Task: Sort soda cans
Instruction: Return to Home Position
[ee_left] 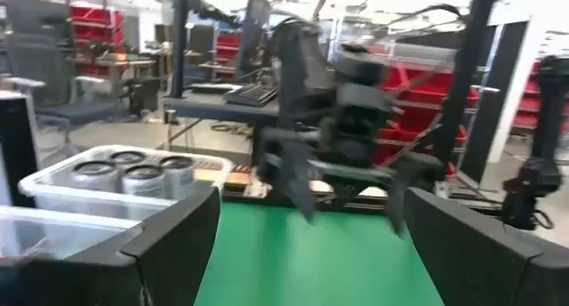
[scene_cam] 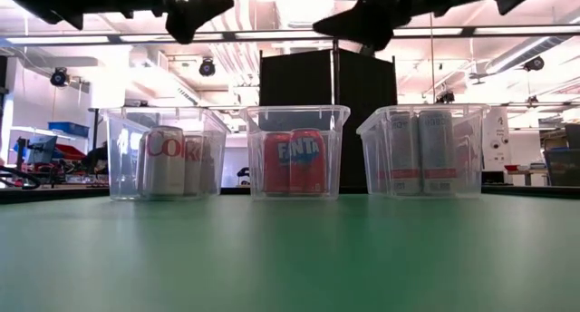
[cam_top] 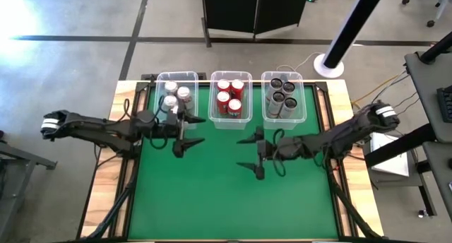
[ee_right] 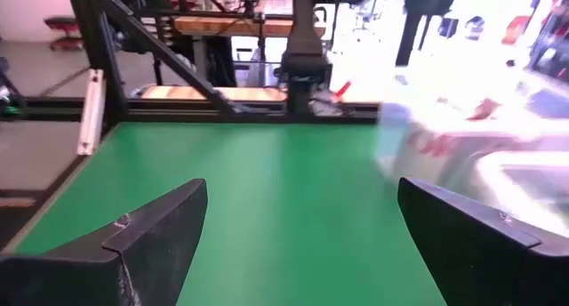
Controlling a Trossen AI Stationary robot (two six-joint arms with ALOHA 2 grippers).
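1. Evidently both arms were empty-handed: the left end effector (cam_top: 192,131) hung with fingers spread just in front of the left bin (cam_top: 176,74), and the right end effector (cam_top: 244,152) was likewise spread above mid-surface.
2. Silver soda cans (cam_top: 176,96) stood in that bin, red soda cans (cam_top: 230,98) in the middle one, silver soda cans (cam_top: 282,96) in the right.
3. Sorting looked finished; the next move probably called only for drawing both arms back to rest.
4. The green surface (cam_top: 212,200) carried nothing loose; beyond it lay a workshop with a dark cabinet (scene_cam: 326,85).

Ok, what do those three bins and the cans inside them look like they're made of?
The bins look like clear glossy plastic: the cans show through their walls. The cans seem to be metal, with shiny silver tops and printed bodies.
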